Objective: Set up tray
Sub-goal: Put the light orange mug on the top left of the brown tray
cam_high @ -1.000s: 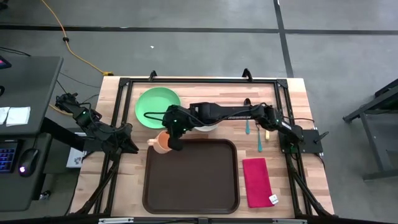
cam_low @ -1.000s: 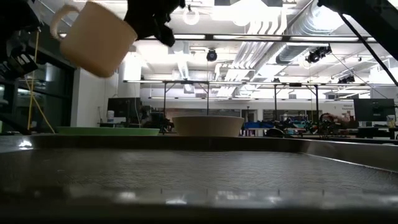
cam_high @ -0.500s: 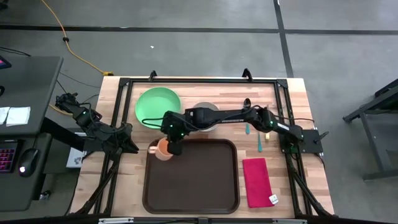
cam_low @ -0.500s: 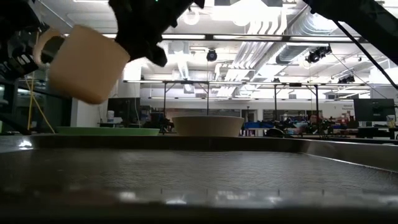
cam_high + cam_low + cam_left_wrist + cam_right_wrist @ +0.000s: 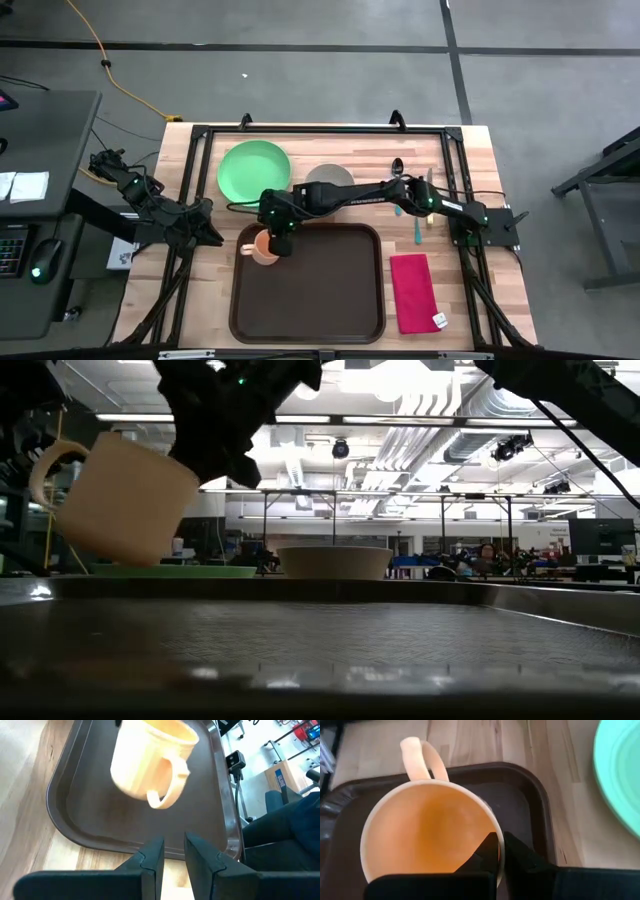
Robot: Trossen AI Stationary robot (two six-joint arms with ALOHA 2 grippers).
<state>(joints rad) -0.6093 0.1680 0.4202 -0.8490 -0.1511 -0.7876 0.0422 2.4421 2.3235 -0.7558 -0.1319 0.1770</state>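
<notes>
Tray [image 5: 320,290] dark glossy plastic; mug [image 5: 430,830] smooth cream ceramic-looking; table [image 5: 205,290] pale matt wood.

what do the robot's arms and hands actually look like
Both are dark, near-black jointed arms with black cables along them. Small green lights glow on the right arm and the left arm. The left hand and right hand each end in two flat, blocky dark fingers.

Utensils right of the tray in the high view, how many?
3, possibly more hidden: a dark spoon at the table's far side, a teal utensil lying past the red napkin, and a yellowish one beside it, partly under the right arm.
</notes>
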